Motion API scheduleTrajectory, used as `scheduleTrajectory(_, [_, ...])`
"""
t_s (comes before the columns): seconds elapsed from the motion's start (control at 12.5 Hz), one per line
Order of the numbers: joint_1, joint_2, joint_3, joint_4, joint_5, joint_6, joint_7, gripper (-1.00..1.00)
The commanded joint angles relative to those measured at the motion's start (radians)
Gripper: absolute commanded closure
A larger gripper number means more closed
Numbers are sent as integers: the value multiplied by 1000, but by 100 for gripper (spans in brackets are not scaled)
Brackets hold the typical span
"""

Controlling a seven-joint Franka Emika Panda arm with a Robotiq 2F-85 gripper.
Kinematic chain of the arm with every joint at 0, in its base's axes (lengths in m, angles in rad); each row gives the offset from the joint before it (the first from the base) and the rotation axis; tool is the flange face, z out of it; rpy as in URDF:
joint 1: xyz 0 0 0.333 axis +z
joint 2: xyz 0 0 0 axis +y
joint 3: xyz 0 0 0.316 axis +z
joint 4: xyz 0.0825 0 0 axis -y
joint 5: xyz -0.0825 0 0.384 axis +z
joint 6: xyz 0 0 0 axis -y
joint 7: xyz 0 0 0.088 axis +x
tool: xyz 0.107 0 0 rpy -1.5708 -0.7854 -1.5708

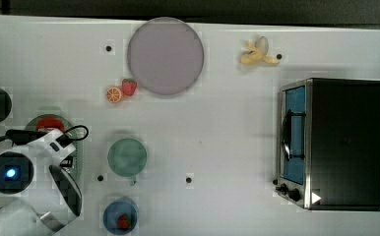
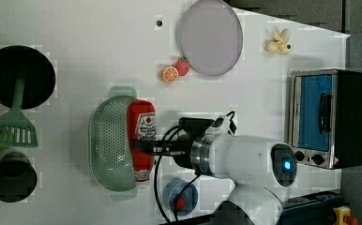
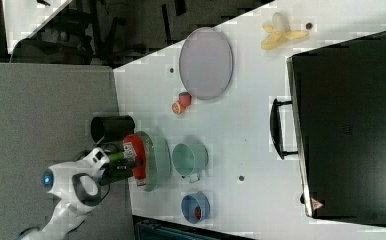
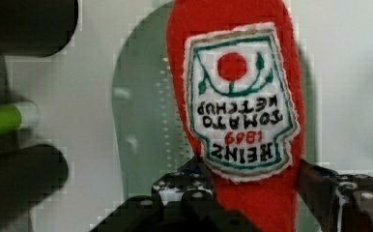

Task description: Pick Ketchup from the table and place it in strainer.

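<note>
1. i see a flat grey-lilac round plate [image 1: 165,55], with a red toy strawberry [image 1: 129,86] and a round orange slice [image 1: 113,95] just beside it.
2. a peeled yellow toy banana [image 1: 258,53] lies near my silver-and-black toaster oven [image 1: 332,143].
3. a round green cup [image 1: 127,157] sits near a blue bowl [image 1: 120,215].

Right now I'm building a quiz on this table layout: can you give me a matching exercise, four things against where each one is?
Things:
1. Ketchup
2. toy strawberry
3. peeled banana
4. green spatula

Places:
A. near the table's far corner in the left view, beyond the toaster oven
B. touching the orange slice, beside the lilac plate
C. handle lying across a black bowl
D. held between the gripper fingers over the strainer

Pairs: 1-D, 2-B, 3-A, 4-C
</note>
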Motion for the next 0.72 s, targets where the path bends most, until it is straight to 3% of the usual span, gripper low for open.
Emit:
scheduleTrajectory(0.08, [21, 55, -1, 12, -18, 102, 101, -9])
scheduleTrajectory(0.16, [23, 79, -5, 12, -25, 133, 101, -18])
scheduleTrajectory(0.48, [19, 90, -9, 16, -25, 152, 102, -100])
scheduleTrajectory(0.72, [-24, 4, -21, 16, -12, 114, 118, -100])
